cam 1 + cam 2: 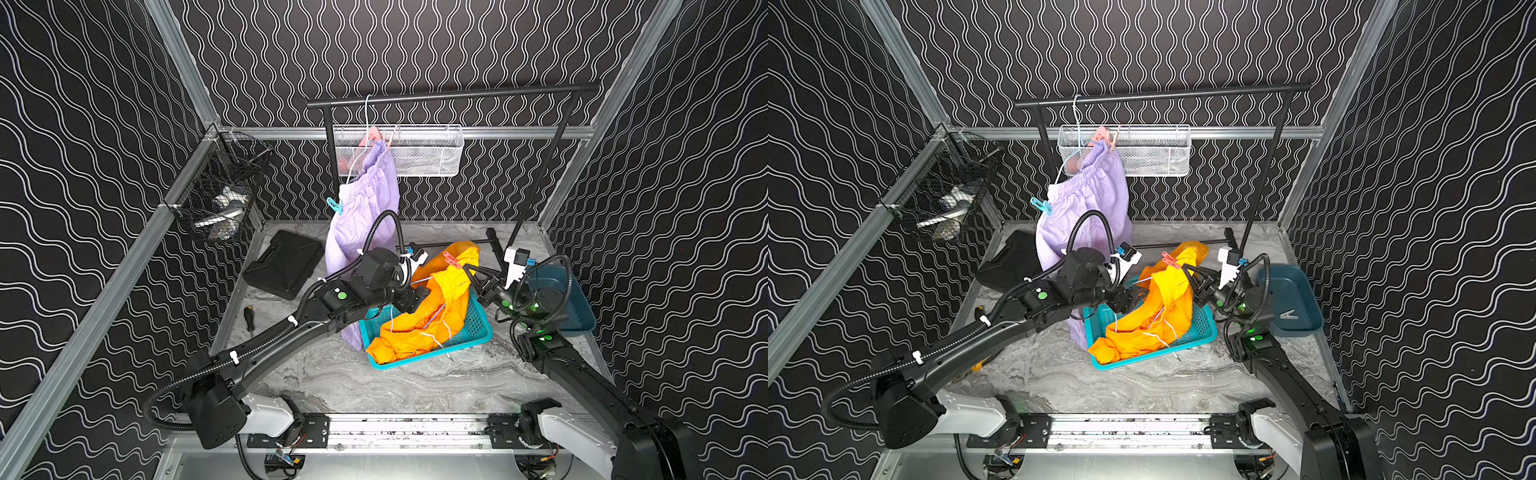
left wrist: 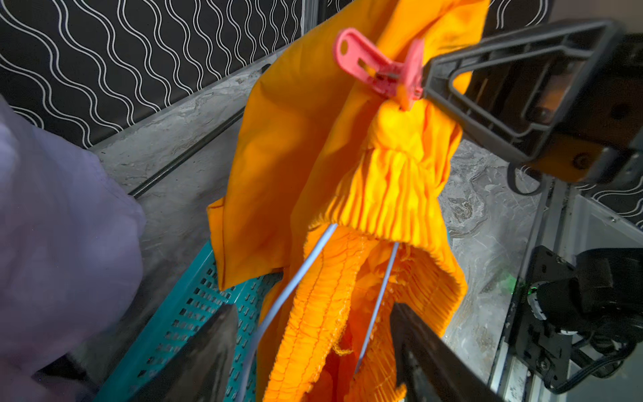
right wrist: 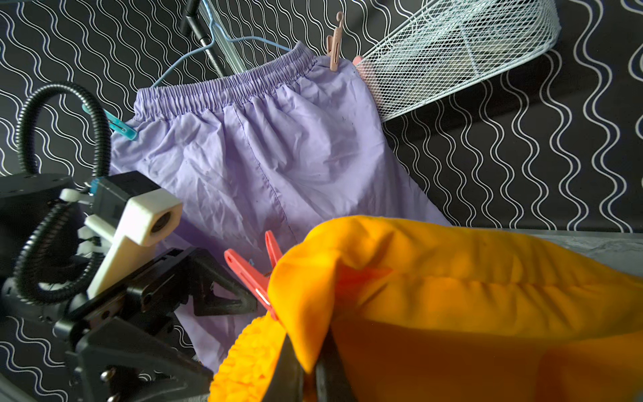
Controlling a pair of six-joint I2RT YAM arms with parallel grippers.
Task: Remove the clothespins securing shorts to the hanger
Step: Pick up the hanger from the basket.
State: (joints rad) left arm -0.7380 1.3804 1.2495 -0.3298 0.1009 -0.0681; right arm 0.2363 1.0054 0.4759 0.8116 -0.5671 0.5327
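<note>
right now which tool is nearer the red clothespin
Right. The right tool, shut on the orange shorts, is beside the red clothespin; the left tool is open below.

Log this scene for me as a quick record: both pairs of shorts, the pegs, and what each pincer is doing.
orange shorts: one end held up, rest in teal basket; red clothespin on waistband
lilac shorts: on hanger, blue clothespin and beige clothespin attached
right pincer: shut on orange shorts
left pincer: open, straddling orange waistband
</note>
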